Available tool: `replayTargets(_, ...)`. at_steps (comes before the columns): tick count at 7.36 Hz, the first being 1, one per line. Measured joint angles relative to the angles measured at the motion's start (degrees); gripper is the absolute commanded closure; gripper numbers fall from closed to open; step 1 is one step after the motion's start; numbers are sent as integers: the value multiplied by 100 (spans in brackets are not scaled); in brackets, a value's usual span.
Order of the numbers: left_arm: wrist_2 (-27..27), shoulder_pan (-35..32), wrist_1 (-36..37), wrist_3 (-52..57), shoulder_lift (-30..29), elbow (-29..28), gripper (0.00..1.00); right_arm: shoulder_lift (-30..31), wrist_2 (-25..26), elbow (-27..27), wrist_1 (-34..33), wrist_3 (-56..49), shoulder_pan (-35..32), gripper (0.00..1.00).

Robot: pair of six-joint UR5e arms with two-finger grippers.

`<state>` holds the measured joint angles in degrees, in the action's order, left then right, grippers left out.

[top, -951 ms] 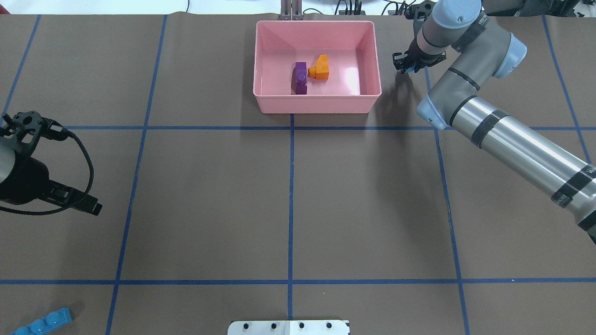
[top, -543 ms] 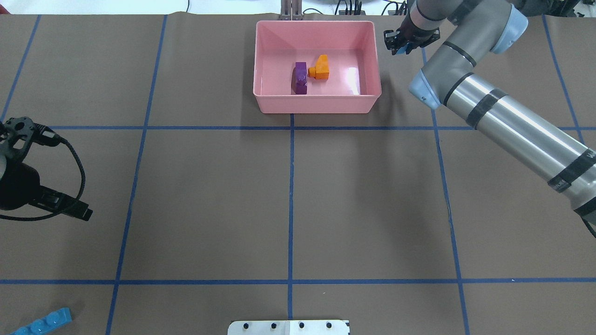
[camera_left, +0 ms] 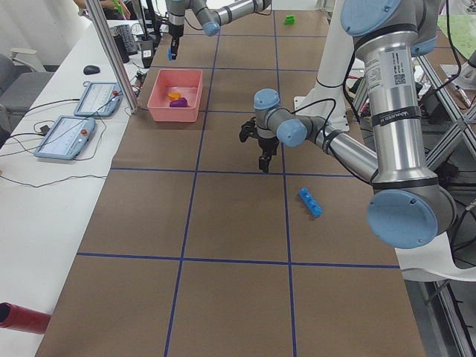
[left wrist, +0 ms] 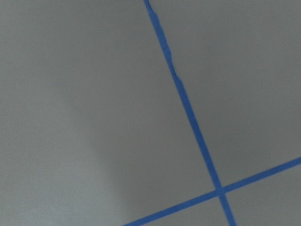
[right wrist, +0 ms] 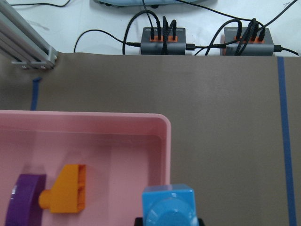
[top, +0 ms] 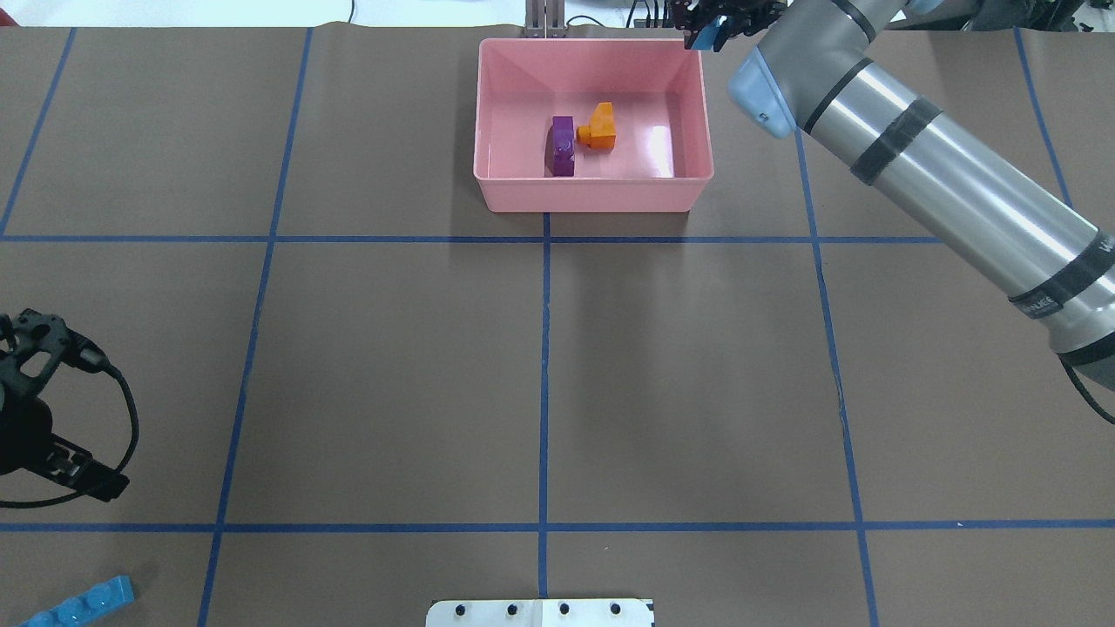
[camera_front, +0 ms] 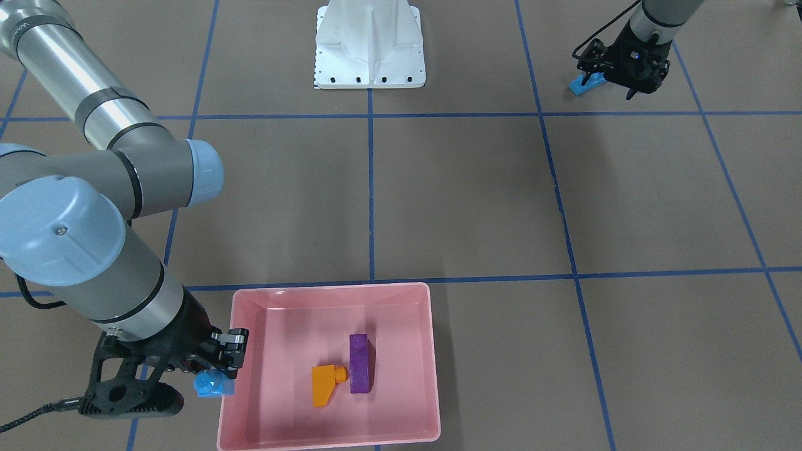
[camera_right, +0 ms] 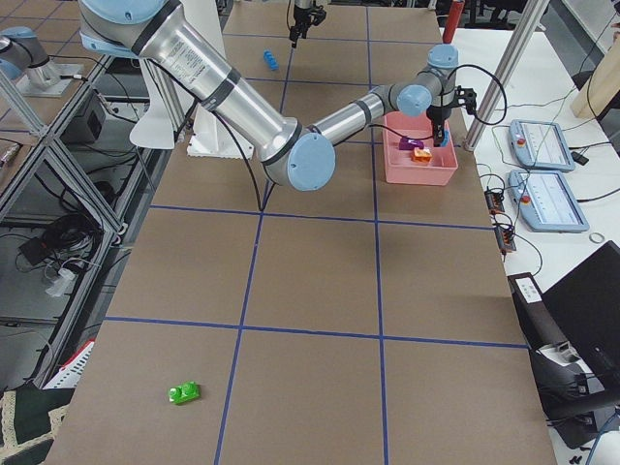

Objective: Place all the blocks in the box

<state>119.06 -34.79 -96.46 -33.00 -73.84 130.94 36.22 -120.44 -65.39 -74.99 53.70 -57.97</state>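
Note:
The pink box (top: 592, 196) stands at the table's far middle and holds the purple brick (top: 563, 146) and the orange brick (top: 599, 126). My right gripper (camera_front: 213, 376) is shut on the small blue brick (right wrist: 168, 207) and holds it above the box's far right corner, just at the rim. My left gripper (camera_front: 608, 88) is open and hangs over the table beside the long blue brick (camera_front: 583, 84), apart from it. The long blue brick also shows near the overhead view's bottom left (top: 83, 601). The green brick (camera_right: 184, 392) lies alone far out on my right.
The white metal base (camera_front: 369, 44) sits at the robot's edge of the table. Cable hubs (right wrist: 163, 34) and an aluminium post (top: 544, 17) stand just behind the box. Operator tablets (camera_left: 97, 97) lie on the side bench.
My right gripper has carried the small blue brick up and left, from beside the box's right wall to over its far right corner. My left gripper has moved back toward the long blue brick.

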Motion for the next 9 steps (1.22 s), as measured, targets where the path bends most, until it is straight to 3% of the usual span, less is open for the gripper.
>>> replayTargets(4, -434, 1135, -17, 229, 739, 282, 0, -149, 472, 128, 30, 565, 498, 100)
replayTargets(5, -525, 1332, -10, 217, 789, 265, 0, -168, 689, 225, 39, 573, 626, 32)
replayTargets(6, -591, 1483, 0, 204, 808, 245, 0, -226, 892, 369, 43, 573, 735, 0)
replayTargets(9, -831, 1998, -12, -91, 803, 152, 0, -369, 1060, 647, 122, 531, 809, 0)
